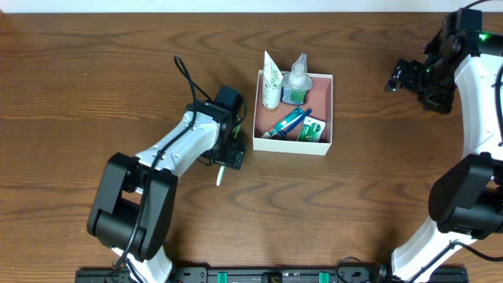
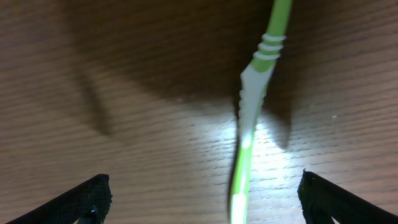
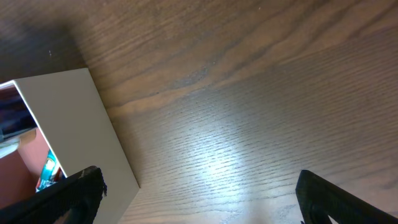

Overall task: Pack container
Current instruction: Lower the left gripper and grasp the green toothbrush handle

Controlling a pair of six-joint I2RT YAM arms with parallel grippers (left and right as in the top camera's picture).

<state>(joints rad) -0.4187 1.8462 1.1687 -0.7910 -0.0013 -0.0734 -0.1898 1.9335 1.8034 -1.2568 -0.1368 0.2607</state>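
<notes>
The container [image 1: 330,110] is a square shallow box with white walls and a pink-brown inside, at the table's centre right. It holds a white tube, a clear bottle, a blue tube and a green packet. Its white wall also shows in the right wrist view [image 3: 81,118]. A green and white toothbrush [image 2: 252,112] lies on the table; in the overhead view its tip [image 1: 221,176] sticks out below my left gripper [image 1: 232,157]. My left gripper [image 2: 205,202] is open and low over the toothbrush, fingers either side of it. My right gripper [image 1: 397,77] is open and empty, right of the container.
The wooden table [image 1: 94,71] stretches bare to the left and along the front. A black rail [image 1: 275,275] runs along the front edge. My right arm's white links [image 1: 475,94] stand at the far right.
</notes>
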